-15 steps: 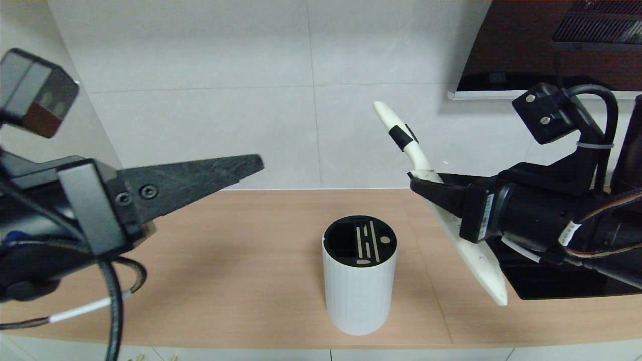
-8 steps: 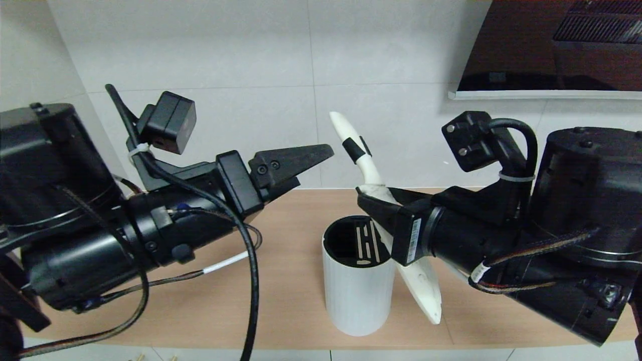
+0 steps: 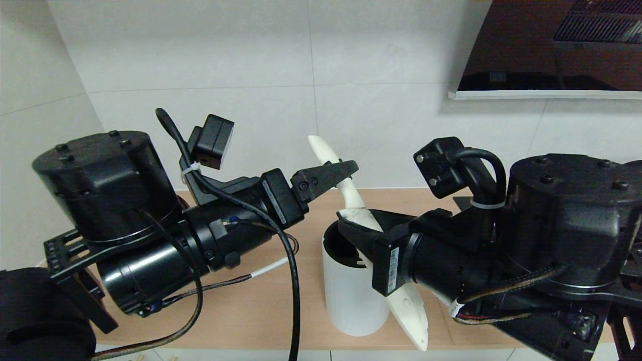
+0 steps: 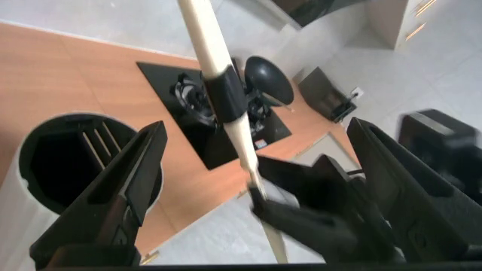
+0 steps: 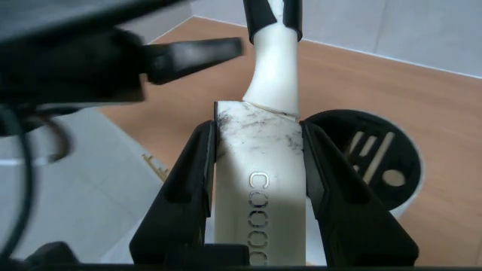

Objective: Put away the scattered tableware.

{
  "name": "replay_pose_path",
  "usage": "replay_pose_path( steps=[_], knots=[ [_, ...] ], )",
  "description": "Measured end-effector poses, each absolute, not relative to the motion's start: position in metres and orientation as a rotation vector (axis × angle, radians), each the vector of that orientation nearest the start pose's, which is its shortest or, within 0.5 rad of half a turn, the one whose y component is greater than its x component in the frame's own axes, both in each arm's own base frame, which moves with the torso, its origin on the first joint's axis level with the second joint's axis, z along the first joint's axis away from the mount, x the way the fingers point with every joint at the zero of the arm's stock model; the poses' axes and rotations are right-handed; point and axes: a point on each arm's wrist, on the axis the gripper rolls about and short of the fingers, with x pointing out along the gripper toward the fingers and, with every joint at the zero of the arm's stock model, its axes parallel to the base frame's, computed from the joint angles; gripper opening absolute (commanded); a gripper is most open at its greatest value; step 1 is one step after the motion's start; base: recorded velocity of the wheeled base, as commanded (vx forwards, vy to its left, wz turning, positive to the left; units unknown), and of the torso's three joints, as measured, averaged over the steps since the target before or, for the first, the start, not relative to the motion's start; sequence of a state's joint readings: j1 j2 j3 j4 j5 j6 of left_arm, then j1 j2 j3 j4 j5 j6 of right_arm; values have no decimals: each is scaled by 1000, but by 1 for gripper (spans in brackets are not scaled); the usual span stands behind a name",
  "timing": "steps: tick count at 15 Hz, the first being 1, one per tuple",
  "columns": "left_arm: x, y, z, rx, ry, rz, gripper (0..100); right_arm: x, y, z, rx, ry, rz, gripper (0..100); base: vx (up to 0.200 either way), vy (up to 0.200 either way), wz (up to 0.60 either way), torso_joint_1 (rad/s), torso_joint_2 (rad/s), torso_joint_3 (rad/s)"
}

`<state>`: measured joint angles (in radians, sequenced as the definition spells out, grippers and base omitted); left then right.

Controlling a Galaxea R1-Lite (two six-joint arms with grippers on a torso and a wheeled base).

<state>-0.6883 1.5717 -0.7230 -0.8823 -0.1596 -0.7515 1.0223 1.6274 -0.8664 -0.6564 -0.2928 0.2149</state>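
Jaws of our left gripper [image 4: 256,129] stand spread, and the handle of the spatula [image 3: 351,198] passes between them without touching either, as the left wrist view shows. Since half a second ago we have brought both arms inward. The left gripper has advanced rightward until its tip overlaps the handle in the head view, hiding the black band there. The spatula has shifted left with the right gripper [image 3: 358,225] and now hangs tilted over the holder [image 3: 351,301], handle up, blade down past the holder's front right side, above the worktop [image 3: 230,316]. Our right jaws pinch it where handle meets blade. That gripper covers the holder's right rim and slotted insert. Whether the blade touches the holder's wall, we cannot tell.
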Motion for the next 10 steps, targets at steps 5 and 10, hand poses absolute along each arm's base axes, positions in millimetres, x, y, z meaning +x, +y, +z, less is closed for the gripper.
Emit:
replay_pose_path(
  steps=[5, 10],
  knots=[
    [210, -179, 219, -711, 298, -820, 100, 155, 252, 220, 131, 173, 733, 0, 0, 0, 0, 0, 0, 0],
    [211, -180, 218, -709, 303, -818, 0, 150, 254, 219, 128, 176, 750, 0, 0, 0, 0, 0, 0, 0]
  ],
)
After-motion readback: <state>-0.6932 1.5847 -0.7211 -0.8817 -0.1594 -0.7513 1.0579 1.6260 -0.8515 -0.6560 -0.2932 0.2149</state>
